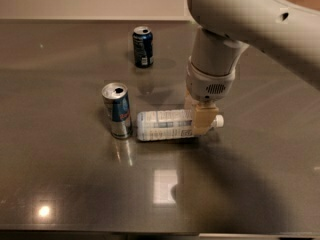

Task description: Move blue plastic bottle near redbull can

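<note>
No text, brand name or number can be read on any item. The blue plastic bottle (165, 125), lying on its side on the table (60, 184), carries a pale label with rows of print too fine to read. The redbull can (118, 111) shows a red mark on a blue and silver field, with no lettering readable. The dark blue can (143, 46) bears a white label panel, unreadable. The gripper (200, 115), opening at the bottle's cap end, shows no markings.

white arm (235, 14); gripper (196, 119) with tan fingers (204, 121) at bottle (162, 125)
</note>
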